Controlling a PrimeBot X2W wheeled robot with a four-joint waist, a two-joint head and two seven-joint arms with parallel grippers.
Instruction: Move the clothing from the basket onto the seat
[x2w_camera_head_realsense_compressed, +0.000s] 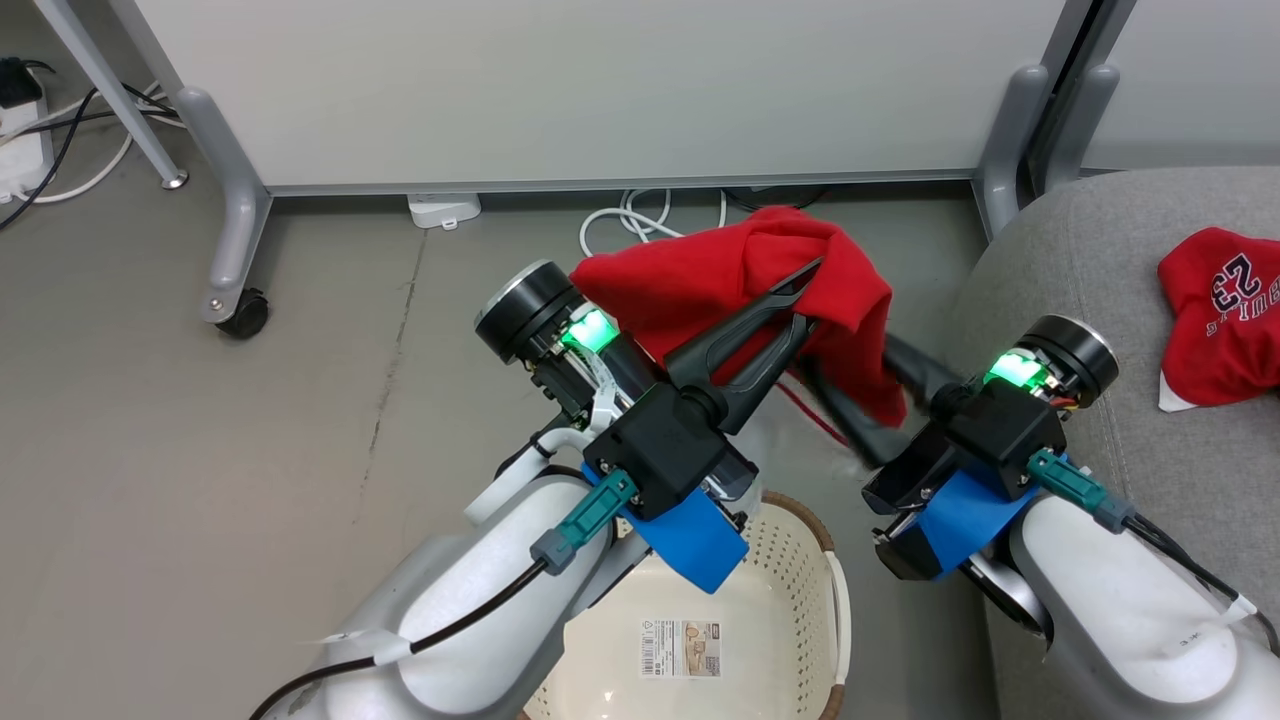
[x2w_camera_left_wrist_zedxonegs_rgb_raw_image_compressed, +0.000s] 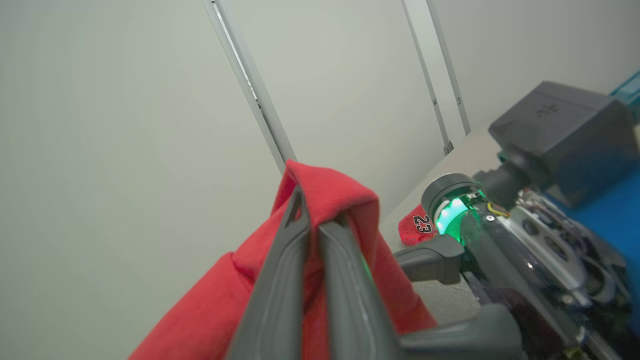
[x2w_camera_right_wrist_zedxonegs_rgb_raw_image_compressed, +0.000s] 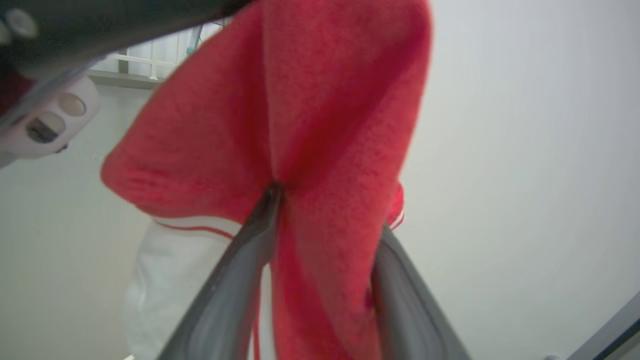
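Observation:
A red garment (x2w_camera_head_realsense_compressed: 720, 270) of the clothing hangs in the air over the floor, with my left gripper (x2w_camera_head_realsense_compressed: 812, 290) shut on a fold of it. In the left wrist view the fingers (x2w_camera_left_wrist_zedxonegs_rgb_raw_image_compressed: 280, 280) press together and cloth drapes over their tips. My right gripper (x2w_camera_head_realsense_compressed: 850, 400) reaches in under the same garment (x2w_camera_right_wrist_zedxonegs_rgb_raw_image_compressed: 300, 100). Its jaws stand apart, and red fabric with white trim hangs between them. The cream basket (x2w_camera_head_realsense_compressed: 810, 520) sits below my arms. A second red garment (x2w_camera_head_realsense_compressed: 1220, 320) printed "23" lies on the grey seat (x2w_camera_head_realsense_compressed: 1080, 260).
White partition panels stand behind on grey feet, one with a caster (x2w_camera_head_realsense_compressed: 245, 315). Cables and a white adapter (x2w_camera_head_realsense_compressed: 445, 210) lie on the floor by the panel. A label (x2w_camera_head_realsense_compressed: 680, 645) is stuck on the basket's bottom. Bare grey floor stretches to the left.

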